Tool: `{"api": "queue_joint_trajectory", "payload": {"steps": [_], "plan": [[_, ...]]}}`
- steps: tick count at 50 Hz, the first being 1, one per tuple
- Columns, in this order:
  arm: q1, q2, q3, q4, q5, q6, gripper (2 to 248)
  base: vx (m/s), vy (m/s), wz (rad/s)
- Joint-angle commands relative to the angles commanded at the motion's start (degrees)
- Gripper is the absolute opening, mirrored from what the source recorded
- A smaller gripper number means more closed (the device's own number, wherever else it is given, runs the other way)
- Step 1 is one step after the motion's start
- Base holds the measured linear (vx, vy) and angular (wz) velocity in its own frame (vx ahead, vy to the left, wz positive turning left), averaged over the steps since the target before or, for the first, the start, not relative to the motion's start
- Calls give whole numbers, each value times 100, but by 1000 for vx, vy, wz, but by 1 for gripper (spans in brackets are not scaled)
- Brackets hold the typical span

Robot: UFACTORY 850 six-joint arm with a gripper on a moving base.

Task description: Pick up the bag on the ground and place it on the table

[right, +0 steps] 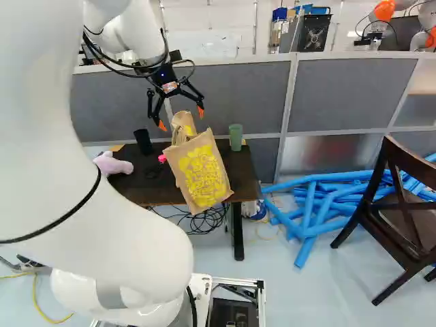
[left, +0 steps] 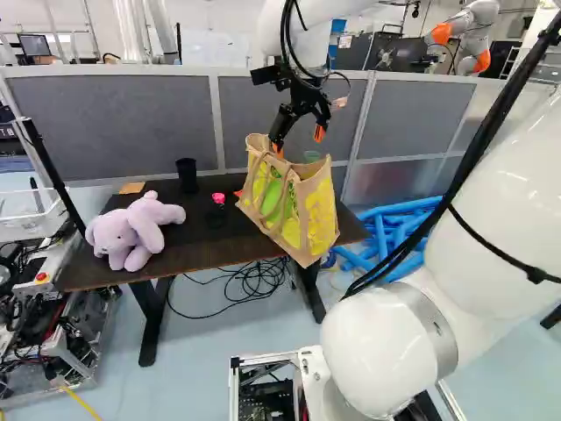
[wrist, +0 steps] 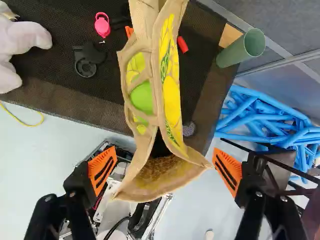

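Hanging wide open over the bag's upper end, the gripper [wrist: 165, 170] has nothing clamped; one finger to either side, orange pads well apart, and the bag [left: 313, 210] rising between them! Down we go to the table [left: 202, 244]; the bag is on it, at the front edge, leaning hard, its lower corner seeming to jut past the rim; how much of its base is supported, I can't tell.

So it looks like the placing step, nearly done, with the letting go already made; next call, surely, is a straight, gentle lift away, fingers kept wide; watch that handle [wrist: 126, 82], it could snag a fingertip and drag the whole load off the edge! If the bag slumps, a nudge inward would be wise.

Around it now; the green cup [right: 236, 137] stands close by, a risk for any sideways swing; the black cup [left: 187, 175] and a pink-topped item [wrist: 102, 25] sit on the other side, the plush toy [left: 131, 230] farther along; behind, the grey partition [left: 149, 123] limits reach; off to the side, blue tubes [right: 320, 197] on the floor and a wooden chair [right: 397, 211], both outside a lift's path.
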Motion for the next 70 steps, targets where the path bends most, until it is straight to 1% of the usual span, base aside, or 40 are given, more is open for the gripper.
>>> {"api": "queue_joint_trajectory", "payload": {"steps": [17, 28, 70], "plan": [[0, 0, 0, 0, 0, 0, 247, -2, 0, 0], [0, 0, 0, 0, 0, 0, 247, -89, -1, 2], [0, 0, 0, 0, 0, 0, 247, -185, 0, 4]]}}
